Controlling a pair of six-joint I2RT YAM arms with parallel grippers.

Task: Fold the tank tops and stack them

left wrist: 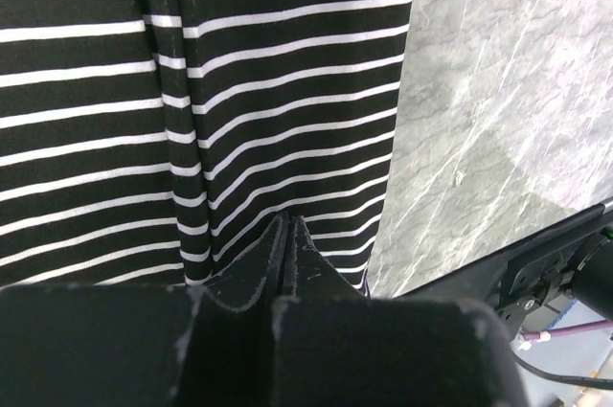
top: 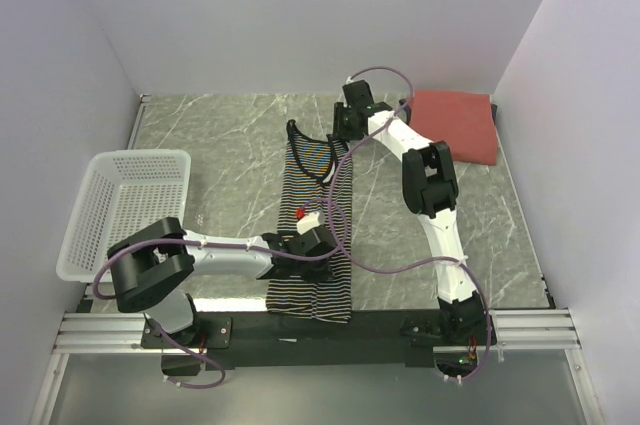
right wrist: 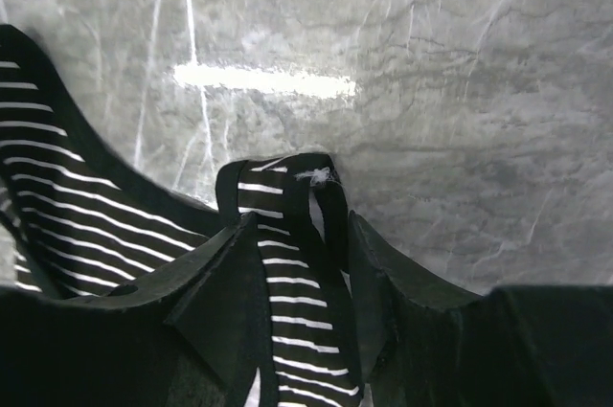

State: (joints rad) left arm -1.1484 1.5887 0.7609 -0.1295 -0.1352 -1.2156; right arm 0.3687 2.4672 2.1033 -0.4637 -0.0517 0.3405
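Observation:
The black-and-white striped tank top (top: 312,245) lies lengthwise in the middle of the table, straps at the far end. My left gripper (top: 312,235) is shut over its right part. In the left wrist view the fingertips (left wrist: 287,227) meet and the stripes (left wrist: 287,91) pucker toward them. My right gripper (top: 346,125) is at the far end, closing on a strap (right wrist: 287,235) that runs between its fingers (right wrist: 220,273). The rust-red tank top (top: 457,125) lies folded at the back right. The tan-brown top is out of view.
A white mesh basket (top: 125,210) stands at the left. Grey marble table (top: 220,135) shows around the cloth and to its right (left wrist: 498,91). White walls close the back and sides. The black rail of the arm bases (top: 300,330) runs along the near edge.

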